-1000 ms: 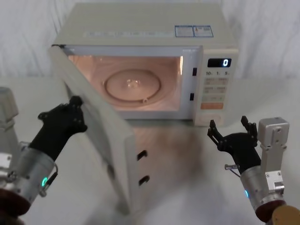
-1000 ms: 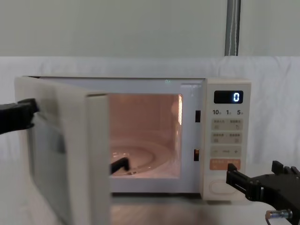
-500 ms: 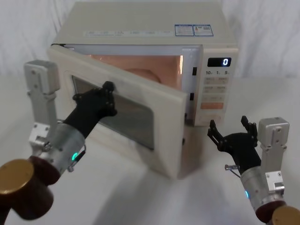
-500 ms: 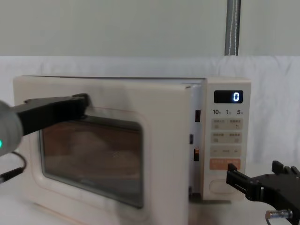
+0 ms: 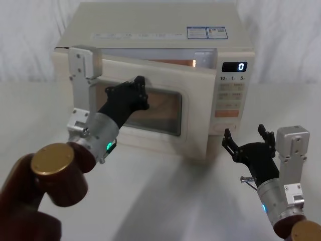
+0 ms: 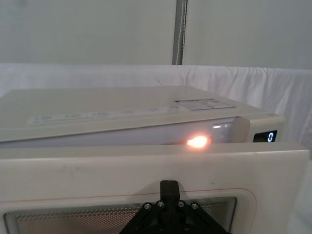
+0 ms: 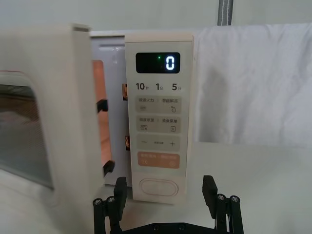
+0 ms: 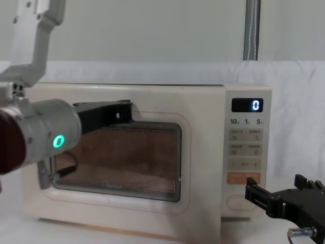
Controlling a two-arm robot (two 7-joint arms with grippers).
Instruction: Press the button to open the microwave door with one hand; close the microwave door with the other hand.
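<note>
The cream microwave door (image 5: 193, 128) with its dark window stands slightly ajar, and orange light shows through the gap at its latch side. My left gripper (image 5: 140, 88) is shut, its tips pressed against the door (image 8: 198, 168) at the window's upper edge; in the left wrist view the tips (image 6: 169, 187) touch the door (image 6: 122, 170). My right gripper (image 5: 245, 133) hovers open just in front of the control panel's lower end. The wide cream button (image 7: 157, 187) sits between its fingers (image 7: 209, 186), untouched. The door's free edge (image 7: 63, 107) juts out to the panel's side.
The microwave stands on a white-draped table (image 5: 165, 196) against a white cloth backdrop. Its display (image 5: 234, 67) reads 0. An orange key (image 7: 158, 160) lies just above the button. Bare table stretches in front of the microwave, between my arms.
The door has swung from wide open to almost shut, pushed by my left gripper moving forward and right. The right gripper has not moved.
</note>
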